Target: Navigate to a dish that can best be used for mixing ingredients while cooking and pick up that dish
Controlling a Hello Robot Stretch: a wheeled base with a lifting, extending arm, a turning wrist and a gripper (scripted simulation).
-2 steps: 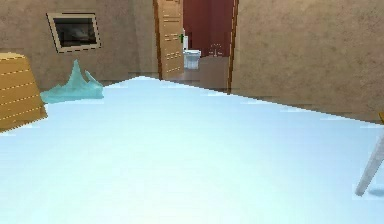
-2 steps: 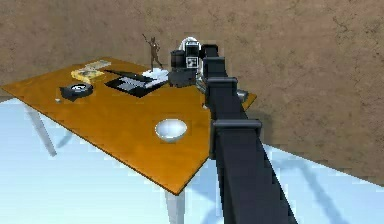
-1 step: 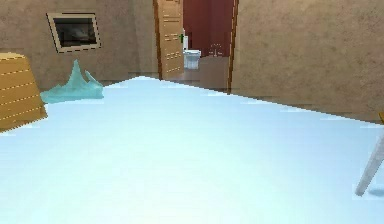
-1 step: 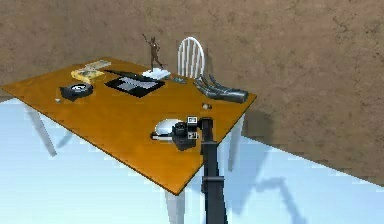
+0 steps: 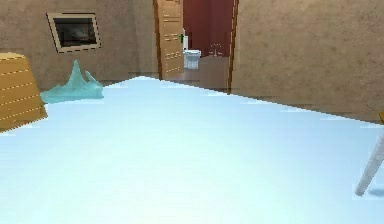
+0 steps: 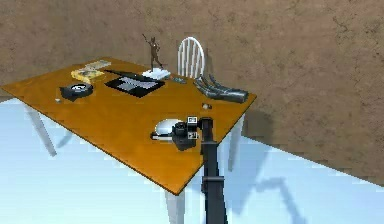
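Currently on my list, arm side view first.

1. Grey dish [image 6: 162,128]: low and rounded like a bowl. It lies on the orange tabletop [image 6: 105,118], toward its near edge.
2. Pincer [image 6: 179,133]: it sits at the far end of the dark arm [image 6: 212,182], right against the dish's right side as the picture shows it. I cannot tell whether it touches the dish or hangs over it. I also cannot tell the state of its fingers, or whether it holds anything.
3. Flat dark rectangle [image 6: 135,85]: farther back on the tabletop, well apart from the dish.
4. Small brown statue [image 6: 152,48] on a pale base: at the tabletop's far edge.
5. Grey ridged object [image 6: 223,91]: at the far right corner.
6. Dark round item [image 6: 75,92] and a yellowish item [image 6: 93,71]: both at the left end.
7. White chair [image 6: 190,52]: behind the tabletop, against the brown wall.

Forward view:

8. Pale blue floor [image 5: 190,150].
9. Wooden dresser [image 5: 18,90]: at the left edge.
10. Teal heap [image 5: 72,88]: on the floor beside the dresser.
11. Framed picture [image 5: 73,32]: on the wall.
12. Open wooden door [image 5: 170,38], with a white toilet [image 5: 192,55] in the room beyond it.
13. White table leg [image 5: 372,165]: at the right edge.
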